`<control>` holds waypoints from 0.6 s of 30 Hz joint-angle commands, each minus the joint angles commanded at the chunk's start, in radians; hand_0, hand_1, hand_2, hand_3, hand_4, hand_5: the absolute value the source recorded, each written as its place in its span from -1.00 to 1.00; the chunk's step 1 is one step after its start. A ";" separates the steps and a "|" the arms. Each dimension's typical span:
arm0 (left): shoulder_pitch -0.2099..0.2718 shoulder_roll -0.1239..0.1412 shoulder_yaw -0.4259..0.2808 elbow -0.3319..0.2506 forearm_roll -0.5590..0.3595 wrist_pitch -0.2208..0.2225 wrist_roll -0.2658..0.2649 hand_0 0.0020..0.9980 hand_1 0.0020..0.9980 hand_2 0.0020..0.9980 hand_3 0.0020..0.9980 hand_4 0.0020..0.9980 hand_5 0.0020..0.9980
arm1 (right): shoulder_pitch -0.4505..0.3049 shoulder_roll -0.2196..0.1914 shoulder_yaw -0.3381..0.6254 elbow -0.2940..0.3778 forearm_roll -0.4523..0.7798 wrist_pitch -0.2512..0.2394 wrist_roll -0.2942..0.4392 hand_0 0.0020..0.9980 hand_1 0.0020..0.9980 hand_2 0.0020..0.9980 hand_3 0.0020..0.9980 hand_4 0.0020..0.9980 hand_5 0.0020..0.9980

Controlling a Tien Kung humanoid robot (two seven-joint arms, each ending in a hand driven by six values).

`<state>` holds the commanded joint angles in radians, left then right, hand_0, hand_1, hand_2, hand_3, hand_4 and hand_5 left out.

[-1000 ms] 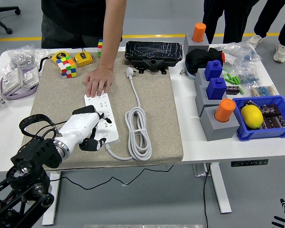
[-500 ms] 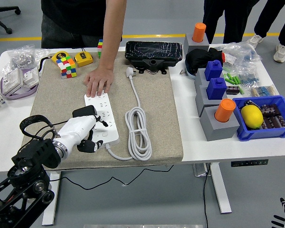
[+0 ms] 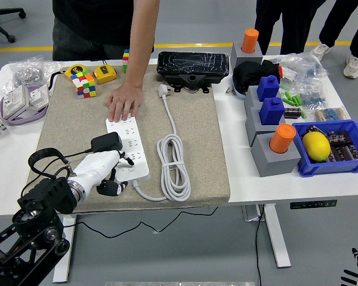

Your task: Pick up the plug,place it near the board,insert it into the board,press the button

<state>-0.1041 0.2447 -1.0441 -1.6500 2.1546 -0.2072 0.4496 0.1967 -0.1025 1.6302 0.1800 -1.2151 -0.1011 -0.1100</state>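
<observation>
My left hand (image 3: 104, 170), fingers curled and empty, rested beside the board (image 3: 129, 148); plug (image 3: 105, 142) seated; button press remained.

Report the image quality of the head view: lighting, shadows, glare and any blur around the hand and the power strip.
Head view: even overhead light, soft short shadows under the left hand and the coiled cable. The white power strip is bright, its sockets still readable; glare streaks the black case at the mat's far edge. No motion blur; the black plug shows as a dark shape with little detail.
</observation>
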 joint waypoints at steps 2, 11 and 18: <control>0.001 0.001 0.001 0.002 0.000 -0.002 0.000 -0.67 -0.94 -0.73 0.41 0.36 -1.00 | -0.001 -0.001 0.001 0.000 0.000 -0.001 0.000 0.49 0.26 0.23 0.28 1.00 1.00; 0.005 0.001 0.015 0.010 0.003 0.002 0.003 -0.67 -0.94 -0.73 0.38 0.36 -1.00 | -0.002 0.001 -0.003 0.000 0.003 -0.001 0.002 0.49 0.26 0.23 0.28 1.00 1.00; 0.008 0.002 0.020 0.019 0.003 0.005 0.002 -0.67 -0.94 -0.73 0.40 0.36 -1.00 | -0.006 0.000 0.001 0.000 -0.002 -0.001 0.001 0.49 0.26 0.23 0.28 1.00 1.00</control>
<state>-0.0958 0.2470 -1.0237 -1.6312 2.1578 -0.2024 0.4517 0.1906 -0.1022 1.6316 0.1800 -1.2174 -0.1018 -0.1095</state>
